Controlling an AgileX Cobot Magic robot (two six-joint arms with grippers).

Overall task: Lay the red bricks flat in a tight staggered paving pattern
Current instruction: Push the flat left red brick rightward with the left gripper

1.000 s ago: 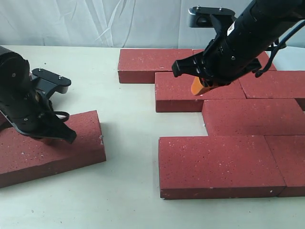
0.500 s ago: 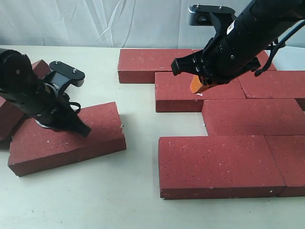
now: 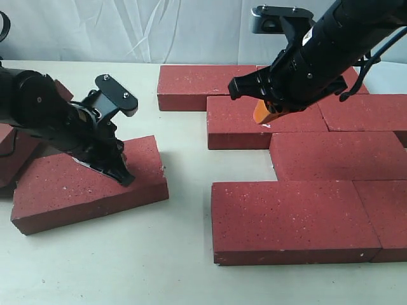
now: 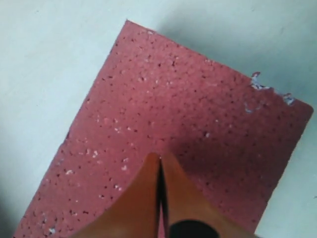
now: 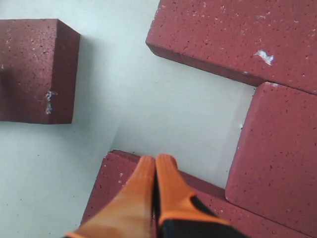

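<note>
A loose red brick (image 3: 89, 184) lies flat and skewed on the left of the table, and it fills the left wrist view (image 4: 188, 94). My left gripper (image 3: 124, 178) (image 4: 159, 159) is shut, its orange tips resting on that brick's top face near its right end. Several red bricks form a staggered patch on the right, such as the front one (image 3: 292, 219) and a middle one (image 3: 337, 155). My right gripper (image 3: 262, 119) (image 5: 156, 159) is shut and empty, hovering over the back edge of the front brick.
More red bricks (image 3: 16, 159) lie at the far left, partly hidden behind my left arm. A bare strip of white table (image 3: 187, 165) separates the loose brick from the paved patch. The back brick (image 3: 203, 86) lies near the white backdrop.
The loose brick slid to the right with my left gripper, then stayed put while the gripper moved further right along its top. The right arm barely moved.
</note>
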